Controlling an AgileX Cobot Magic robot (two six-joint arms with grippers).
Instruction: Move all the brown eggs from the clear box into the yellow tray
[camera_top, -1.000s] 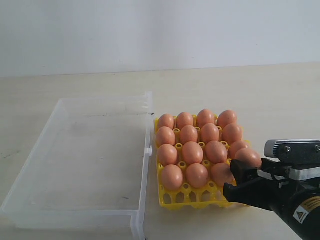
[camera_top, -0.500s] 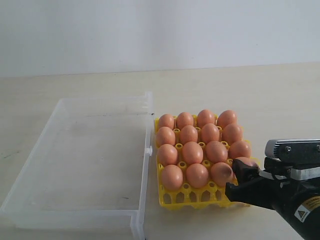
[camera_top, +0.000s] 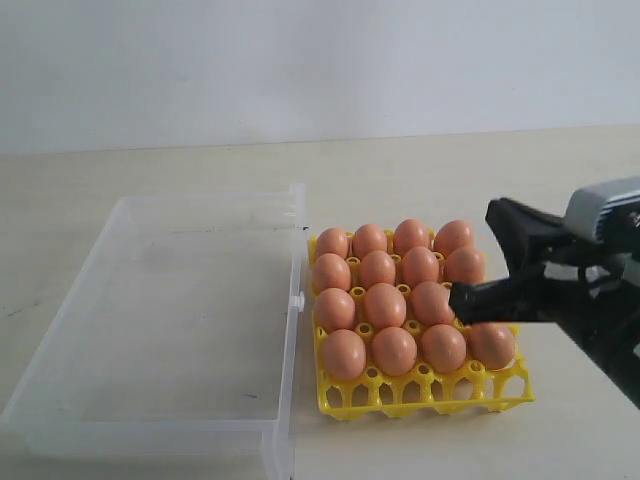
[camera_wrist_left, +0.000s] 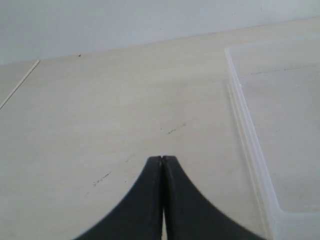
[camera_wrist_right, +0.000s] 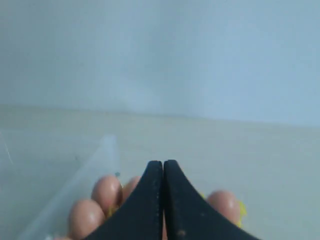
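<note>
R gripper (camera_wrist_right: 163, 167) has let go of the last egg (camera_top: 491, 345) & lifted clear of the yellow tray (camera_top: 420, 396). Its jaws are now together w/ nothing in them, and that egg sits at the tray's near-right corner. Brown eggs (camera_top: 384, 305) fill the tray (15 visible, 1 spot hidden behind the gripper) and the clear box (camera_top: 190, 320) shows 0, so the task looks done. L gripper (camera_wrist_left: 162, 161) hangs over bare counter (camera_wrist_left: 100, 100) beside the box, jaws together.

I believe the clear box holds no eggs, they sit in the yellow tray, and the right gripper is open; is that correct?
No: the right gripper is shut, jaws pressed together in the right wrist view. The clear box is empty and the eggs sit in the yellow tray.
</note>
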